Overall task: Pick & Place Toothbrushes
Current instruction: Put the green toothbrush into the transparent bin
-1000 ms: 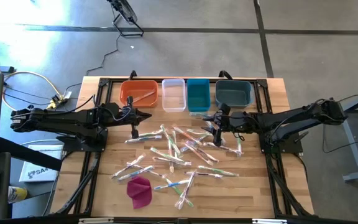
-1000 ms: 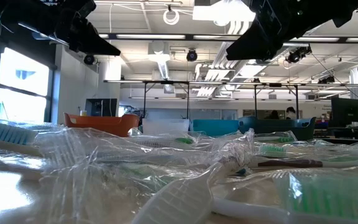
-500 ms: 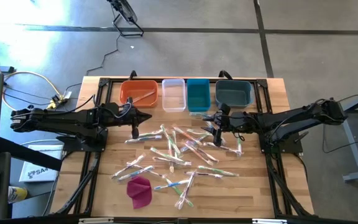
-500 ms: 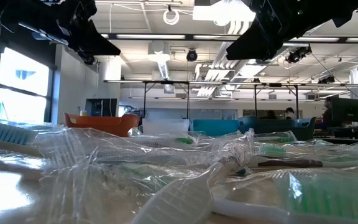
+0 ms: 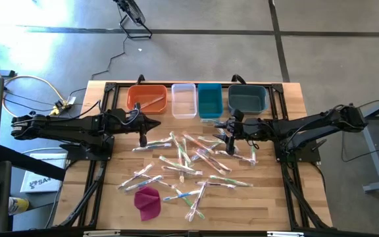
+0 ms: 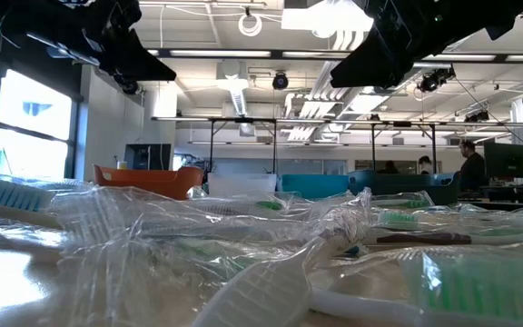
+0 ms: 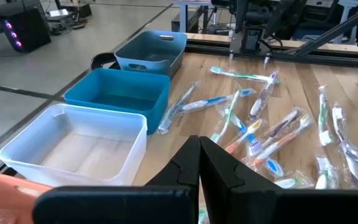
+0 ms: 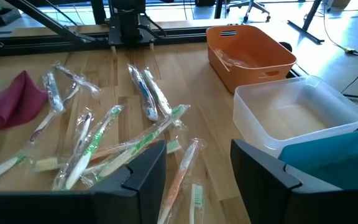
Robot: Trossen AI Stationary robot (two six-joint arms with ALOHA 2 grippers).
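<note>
**Above the pile: both arms raised, nothing held**

Across the middle of the table (image 5: 268, 197) lie the toothbrushes (image 5: 189, 158), a loose scatter of wrapped sticks that cross and overlap one another. Four bins stand in a row at the far edge: the orange bin (image 5: 147, 97), the clear bin (image 5: 183, 99), the teal bin (image 5: 210, 99) and the grey-blue bin (image 5: 247, 99). One wrapped item already lies in the orange bin. A magenta cloth (image 5: 147, 201) sits at the near side of the pile.

I have the right gripper (image 5: 230, 126) hovering over the right end of the scatter, fingers apart and empty. The left gripper (image 5: 155, 123) hovers near the orange bin, fingers pressed together with nothing between them.

Risks I judge from this position:

1. Double pick. The wrappers overlap, so closing on one handle may drag a neighbour along.
2. Slip. The clear film is glossy and loose; a grip on film alone, not on the handle, could let the brush slide out during transfer.
3. Scatter. A descent onto crossed sticks may flick one toward the table edge.
4. Wrong target. The cloth lies close to several brushes.
</note>
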